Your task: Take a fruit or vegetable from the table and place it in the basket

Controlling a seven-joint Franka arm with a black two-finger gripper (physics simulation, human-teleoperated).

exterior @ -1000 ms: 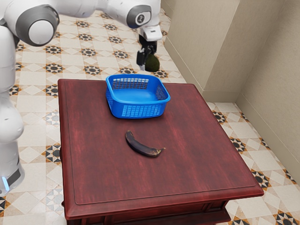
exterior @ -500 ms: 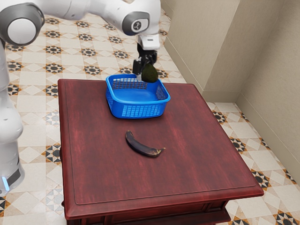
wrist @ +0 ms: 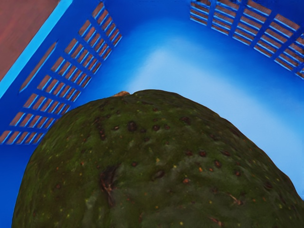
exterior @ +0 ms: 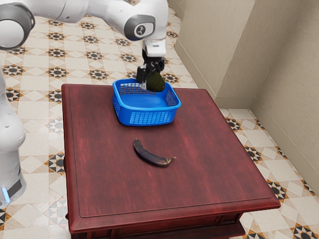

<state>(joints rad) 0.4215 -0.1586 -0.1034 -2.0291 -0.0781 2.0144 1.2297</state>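
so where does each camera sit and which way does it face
Exterior view: beside my arm, above the table, facing down across it; my arm and gripper show, reaching in from that view's upper left.
Wrist view: just behind the gripper, facing past the held avocado into the basket.
Both share the avocado, basket and table.

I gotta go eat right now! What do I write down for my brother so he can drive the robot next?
Claw: shut on the avocado, holding it up over the basket.
Basket: blue, sitting on the table.
Other food: a dark, curved piece lies on the table, outside the basket.
Done: one fruit is picked up.
Left: the avocado isn't let go yet. Probably best to lower it a bit more, keep clear of the basket's sides, open the claw, then lift away. The job says one fruit or vegetable, so the dark one can likely stay.
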